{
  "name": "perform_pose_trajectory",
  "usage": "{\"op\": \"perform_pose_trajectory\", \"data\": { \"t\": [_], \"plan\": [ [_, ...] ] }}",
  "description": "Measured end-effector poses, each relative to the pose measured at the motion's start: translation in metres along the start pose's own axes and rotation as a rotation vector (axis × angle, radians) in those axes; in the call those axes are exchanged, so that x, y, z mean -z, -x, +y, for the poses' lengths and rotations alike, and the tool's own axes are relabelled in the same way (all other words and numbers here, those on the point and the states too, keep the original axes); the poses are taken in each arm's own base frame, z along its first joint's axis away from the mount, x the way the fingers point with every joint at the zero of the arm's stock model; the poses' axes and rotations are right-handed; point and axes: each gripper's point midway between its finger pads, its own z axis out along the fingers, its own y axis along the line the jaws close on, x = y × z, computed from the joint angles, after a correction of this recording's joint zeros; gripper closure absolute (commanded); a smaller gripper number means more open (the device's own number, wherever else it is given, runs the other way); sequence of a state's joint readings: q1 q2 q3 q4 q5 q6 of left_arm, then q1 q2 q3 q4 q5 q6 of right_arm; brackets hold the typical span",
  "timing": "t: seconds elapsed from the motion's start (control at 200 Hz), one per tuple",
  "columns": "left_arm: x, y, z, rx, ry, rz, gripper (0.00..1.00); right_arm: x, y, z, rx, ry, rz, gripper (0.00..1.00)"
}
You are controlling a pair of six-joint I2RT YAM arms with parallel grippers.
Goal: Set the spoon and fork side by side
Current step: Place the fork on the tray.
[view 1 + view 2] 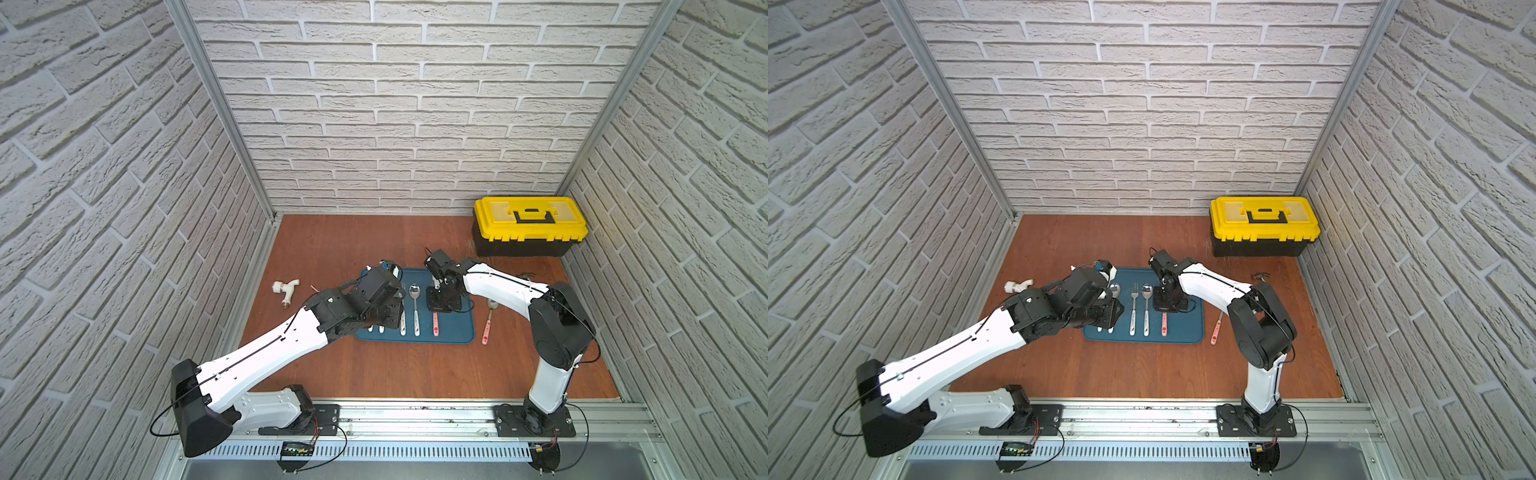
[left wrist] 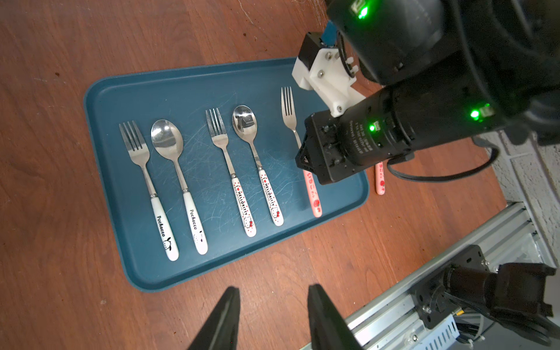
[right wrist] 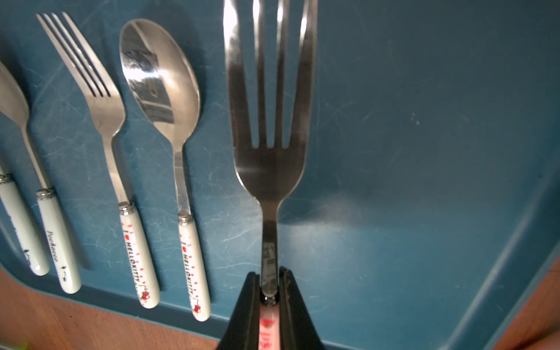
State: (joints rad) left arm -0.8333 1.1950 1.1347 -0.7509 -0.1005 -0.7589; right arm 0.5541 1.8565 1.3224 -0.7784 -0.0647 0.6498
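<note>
A pink-handled fork (image 3: 269,169) points along the blue tray (image 3: 424,151), to the right of the other cutlery. My right gripper (image 3: 269,272) is shut on it where the steel neck meets the handle. I cannot tell whether the fork touches the tray. In both top views its pink handle (image 1: 435,325) shows under the right gripper (image 1: 436,307). The matching pink-handled spoon (image 1: 487,326) lies on the wood just right of the tray. My left gripper (image 2: 274,289) hangs open and empty above the left part of the tray.
On the tray lie a white-handled Pochacco fork (image 2: 142,169) and spoon (image 2: 178,169), then a Hello Kitty fork (image 2: 230,169) and spoon (image 2: 257,163), in pairs. A yellow toolbox (image 1: 530,226) stands back right. A white pipe fitting (image 1: 286,289) lies left of the tray.
</note>
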Motion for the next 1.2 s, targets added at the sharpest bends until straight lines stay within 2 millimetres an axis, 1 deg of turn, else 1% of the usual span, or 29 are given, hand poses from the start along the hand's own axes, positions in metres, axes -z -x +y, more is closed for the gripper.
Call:
{"op": "perform_pose_trajectory", "data": {
  "t": [0.175, 0.375, 0.685, 0.92, 1.2],
  "plan": [
    [-0.002, 0.0, 0.002, 0.006, -0.001, 0.003, 0.57, -0.01, -0.001, -0.004, -0.002, -0.025, 0.015, 0.95],
    [-0.005, -0.003, 0.005, 0.013, 0.004, 0.01, 0.57, -0.016, -0.004, -0.011, -0.012, -0.048, 0.016, 0.94],
    [-0.007, -0.005, 0.007, 0.018, 0.0, 0.017, 0.57, -0.016, 0.002, -0.012, -0.019, -0.062, -0.006, 0.93],
    [-0.008, -0.008, 0.009, 0.018, 0.003, 0.024, 0.57, -0.021, 0.006, -0.016, -0.031, -0.069, -0.003, 0.93],
    [-0.009, -0.008, 0.008, 0.019, -0.001, 0.024, 0.57, -0.022, 0.009, -0.012, -0.031, -0.054, -0.013, 0.93]
  ]
}}
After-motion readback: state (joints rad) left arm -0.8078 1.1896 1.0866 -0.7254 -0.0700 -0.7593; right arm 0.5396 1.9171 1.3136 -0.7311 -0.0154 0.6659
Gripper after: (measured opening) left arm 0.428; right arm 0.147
